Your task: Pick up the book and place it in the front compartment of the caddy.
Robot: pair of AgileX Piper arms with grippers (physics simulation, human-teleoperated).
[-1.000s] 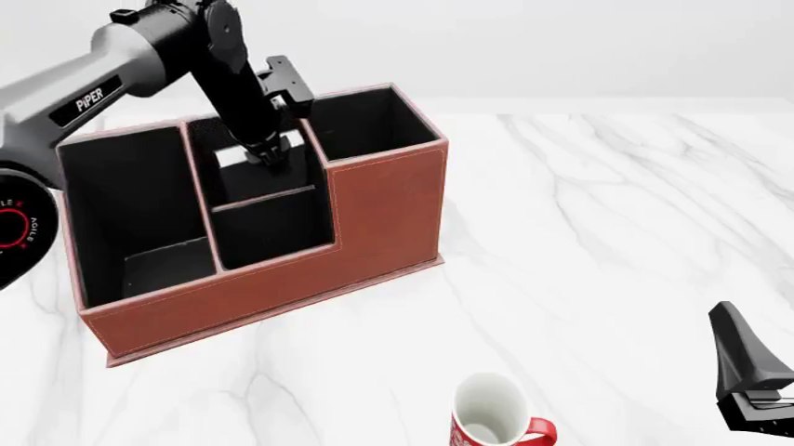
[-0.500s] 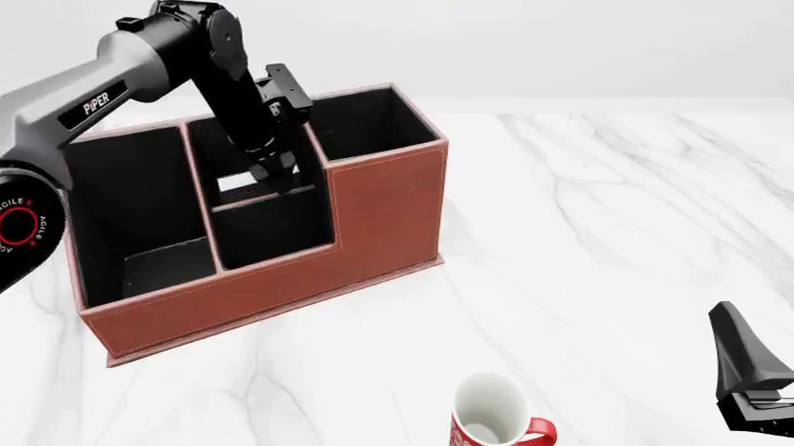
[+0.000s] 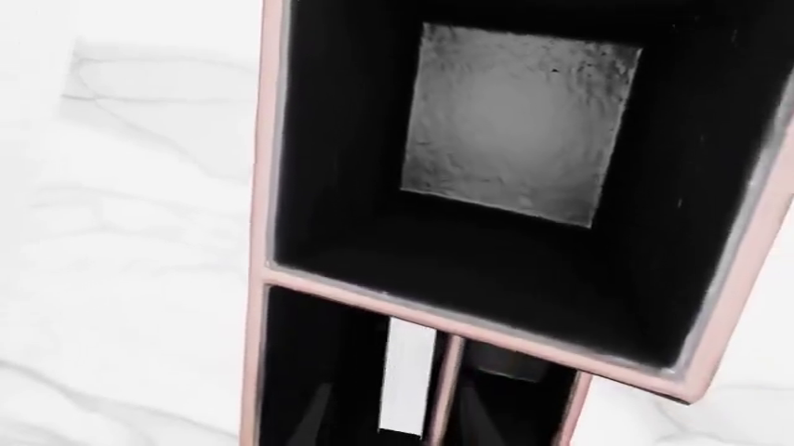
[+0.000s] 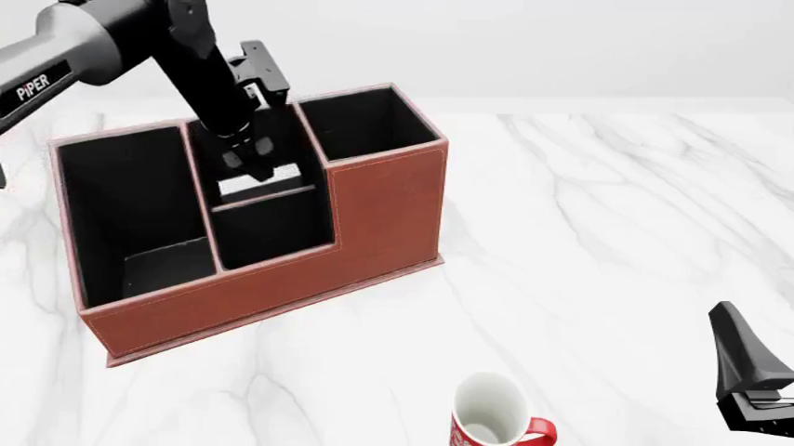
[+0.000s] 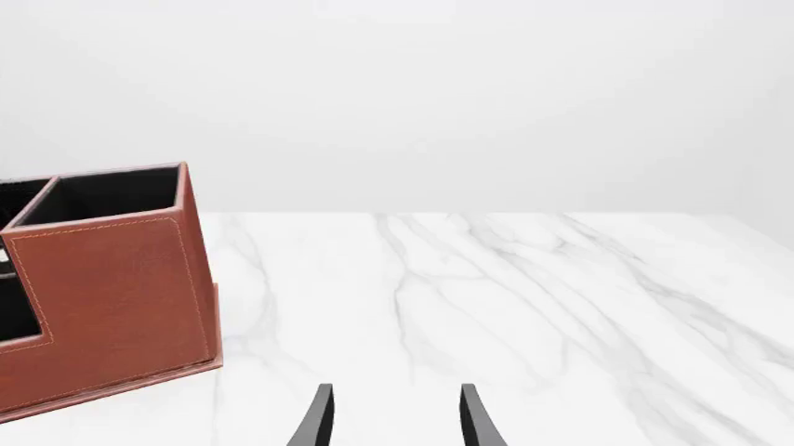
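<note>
The reddish-brown caddy (image 4: 385, 214) stands at the left of the marble table; it also shows in the right wrist view (image 5: 112, 297) and from above in the left wrist view (image 3: 264, 167). The book (image 4: 255, 187) stands inside the caddy's middle column. Only its white page edge shows, just behind the low divider; it also shows in the left wrist view (image 3: 407, 376). My left gripper (image 4: 248, 163) hangs right above the book, apart from it, with its jaws spread wider than the book. My right gripper (image 5: 394, 418) is open and empty, low at the near right (image 4: 745, 372).
A red-and-white mug (image 4: 494, 423) stands upright near the front edge, right of the caddy. The caddy's tall back right compartment (image 4: 363, 121) and its long left compartment (image 4: 125, 204) show only black lining.
My left gripper has risen out of the middle column and moved a little left. The book stays down in the caddy. The right arm has not moved.
</note>
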